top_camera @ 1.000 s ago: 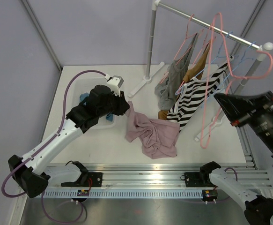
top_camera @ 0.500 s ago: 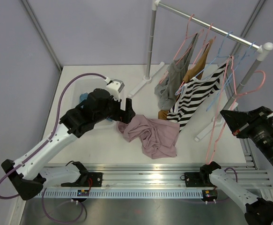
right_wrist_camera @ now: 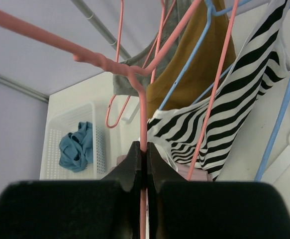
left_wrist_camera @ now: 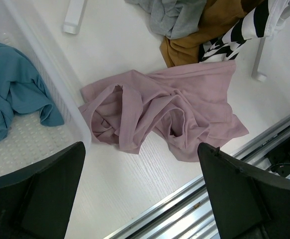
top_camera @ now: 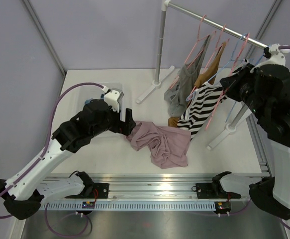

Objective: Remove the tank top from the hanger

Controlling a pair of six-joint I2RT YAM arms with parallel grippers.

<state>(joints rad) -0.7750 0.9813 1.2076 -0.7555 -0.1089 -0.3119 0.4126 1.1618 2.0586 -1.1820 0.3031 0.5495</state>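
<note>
One tank top (top_camera: 159, 144) lies crumpled; right claw (right_wrist_camera: 144, 149) pinches hanger (right_wrist_camera: 143, 119).

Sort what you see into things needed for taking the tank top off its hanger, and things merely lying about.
Job: crumpled pink tank top on the white table; thin pink plastic hanger in the right fingers.
Bystanders: teal cloth in white plastic basket; grey top, mustard top, black-and-white striped top on the silver rail.

Soft, matt pink cloth tank top (left_wrist_camera: 164, 117), creased, on a white table (left_wrist_camera: 135, 184) with a faint wood-grain finish. Left of the tank top, a white perforated plastic basket (left_wrist_camera: 25, 144) holds matt teal cloth (left_wrist_camera: 10, 84). Nearer than the tank top, a shiny metal rail (top_camera: 159, 191); beyond it, a smooth pink hanger (right_wrist_camera: 142, 114).
</note>
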